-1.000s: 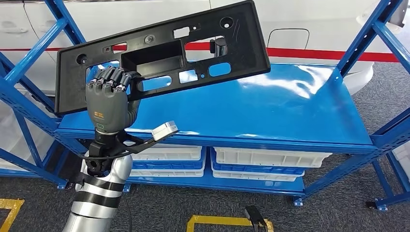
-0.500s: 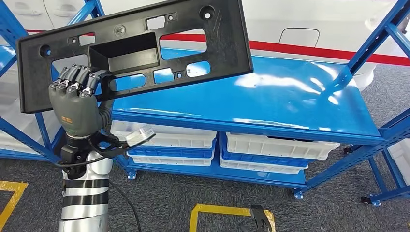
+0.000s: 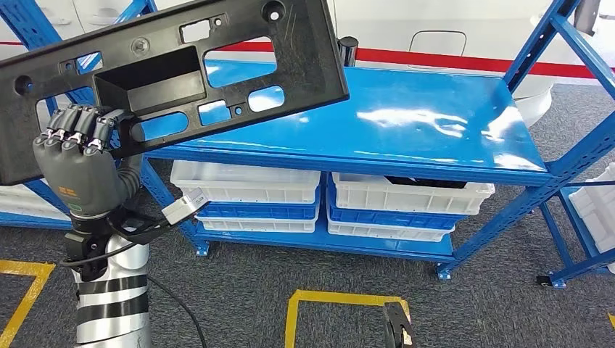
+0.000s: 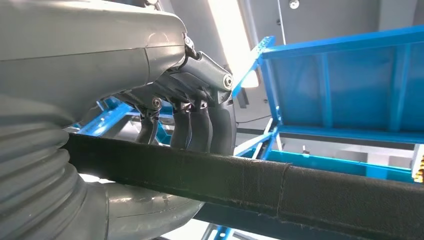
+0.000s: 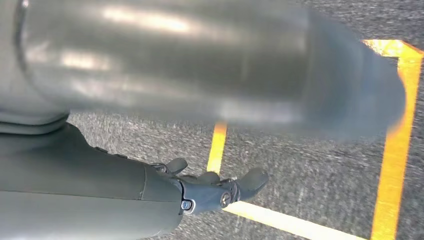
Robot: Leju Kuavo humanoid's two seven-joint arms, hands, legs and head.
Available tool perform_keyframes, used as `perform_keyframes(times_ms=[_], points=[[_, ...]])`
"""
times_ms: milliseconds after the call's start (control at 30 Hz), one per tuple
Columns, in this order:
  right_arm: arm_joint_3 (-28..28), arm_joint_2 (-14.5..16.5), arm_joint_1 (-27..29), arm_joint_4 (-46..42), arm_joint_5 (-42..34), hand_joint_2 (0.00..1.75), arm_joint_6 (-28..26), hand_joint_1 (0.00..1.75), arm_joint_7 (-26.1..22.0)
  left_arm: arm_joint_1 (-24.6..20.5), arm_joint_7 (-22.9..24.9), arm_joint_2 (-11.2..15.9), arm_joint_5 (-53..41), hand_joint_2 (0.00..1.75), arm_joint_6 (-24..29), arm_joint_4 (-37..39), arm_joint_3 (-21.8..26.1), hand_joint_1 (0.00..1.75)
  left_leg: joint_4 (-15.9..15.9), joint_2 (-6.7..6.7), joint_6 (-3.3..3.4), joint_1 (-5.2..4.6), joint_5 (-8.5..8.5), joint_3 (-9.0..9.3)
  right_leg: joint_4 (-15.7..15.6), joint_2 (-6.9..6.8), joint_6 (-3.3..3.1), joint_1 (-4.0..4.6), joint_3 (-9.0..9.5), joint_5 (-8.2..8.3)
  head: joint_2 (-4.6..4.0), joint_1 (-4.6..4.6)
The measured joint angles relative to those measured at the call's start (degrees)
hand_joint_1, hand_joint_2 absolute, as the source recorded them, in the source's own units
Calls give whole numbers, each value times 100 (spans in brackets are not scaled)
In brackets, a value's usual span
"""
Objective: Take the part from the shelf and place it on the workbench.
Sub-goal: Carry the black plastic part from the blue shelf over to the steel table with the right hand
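1. We see our left hand (image 3: 76,170) at the frame's left: dark grey shell, small orange marking, darker segmented fingers (image 3: 72,130).
2. Below it, a silver forearm with black bands and loose black cables.
3. Our right hand (image 5: 200,192) is grey too, with visible screws.

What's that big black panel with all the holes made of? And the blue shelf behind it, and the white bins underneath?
The flat black panel with cut-outs looks like moulded plastic: matte, with formed holes and a recessed pocket. The blue shelf top seems to be painted sheet metal, glossy enough to mirror the lights. The white bins look like slightly translucent plastic crates with ribbed rims. The robot's grey left hand holds the panel.
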Motion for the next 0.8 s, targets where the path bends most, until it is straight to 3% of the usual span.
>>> perform_keyframes(times_ms=[33,100,167,200,233,300,333,400,467,500,567,633,700,733,800], points=[[-2,2,0,0,1,0,-1,0,-2,7,0,3,-8,175,0,0,13,175,70,2,-44,43,89,83,9,-8,33,-18,-64,47,0,-4],[-11,3,-1,0,1,0,-3,0,-14,4,0,9,-25,175,0,0,28,175,-370,11,-146,138,349,533,56,-16,115,-63,-181,120,0,-8],[-33,5,-8,-1,0,0,-2,0,-52,-17,-1,23,-49,175,0,-2,38,175,-1071,-2,-221,161,335,1033,128,-15,210,-73,-303,184,0,-22],[-44,10,-11,-1,1,0,2,0,-75,-28,-1,34,-64,175,0,-4,44,175,-1303,-15,-209,147,273,1148,148,-13,267,-67,-358,229,0,-29],[-52,19,-9,-2,1,0,11,0,-93,-33,-1,47,-82,175,0,-7,54,175,-1401,-28,-158,105,240,1152,140,-12,324,-64,-407,286,0,-32],[-64,46,16,-2,8,0,34,0,-109,-40,-1,72,-107,175,0,-8,80,175,-1439,-25,17,61,319,1030,109,-11,423,-99,-492,374,0,-32],[-72,63,35,-1,16,0,45,0,-109,-52,-1,83,-114,175,-1,-8,92,175,-1449,-19,108,44,385,965,166,-7,425,-113,-563,302,1,-26],[-82,107,59,0,39,0,62,0,-108,-96,-1,107,-123,175,-2,-7,104,175,-1468,-9,259,28,524,819,617,10,339,-104,-760,-122,1,1],[-83,143,59,-1,64,0,104,0,-107,-123,1,126,-141,175,-2,-6,105,175,-1466,-9,327,-14,651,661,1368,30,245,-57,-938,-594,0,28],[-83,152,58,-1,81,0,132,0,-107,-126,2,132,-162,175,-2,-5,104,175,-1465,-8,342,-40,716,577,1659,38,236,-34,-958,-686,0,33],[-83,160,60,-1,121,0,172,0,-117,-123,2,137,-199,175,-2,-3,102,175,-1463,-9,353,-81,853,409,1720,49,261,26,-734,-571,0,33],[-82,161,53,-3,155,0,195,0,-134,-121,1,138,-212,175,-2,-7,102,175,-1461,-11,341,-102,981,272,1087,53,220,110,-156,-448,0,34],[-81,159,42,-13,193,0,222,0,-157,-116,-1,140,-209,175,-2,-27,102,175,-1472,3,302,-111,1106,205,348,53,139,181,362,-538,1,27],[-80,159,41,-17,212,0,239,0,-170,-113,-2,142,-207,175,-1,-39,101,175,-1493,13,271,-106,1171,197,144,56,112,205,474,-588,1,32],[-80,169,58,-20,234,0,281,0,-193,-104,-4,149,-201,175,0,-60,104,175,-1539,23,203,-94,1272,188,57,58,76,181,429,-507,0,40]])
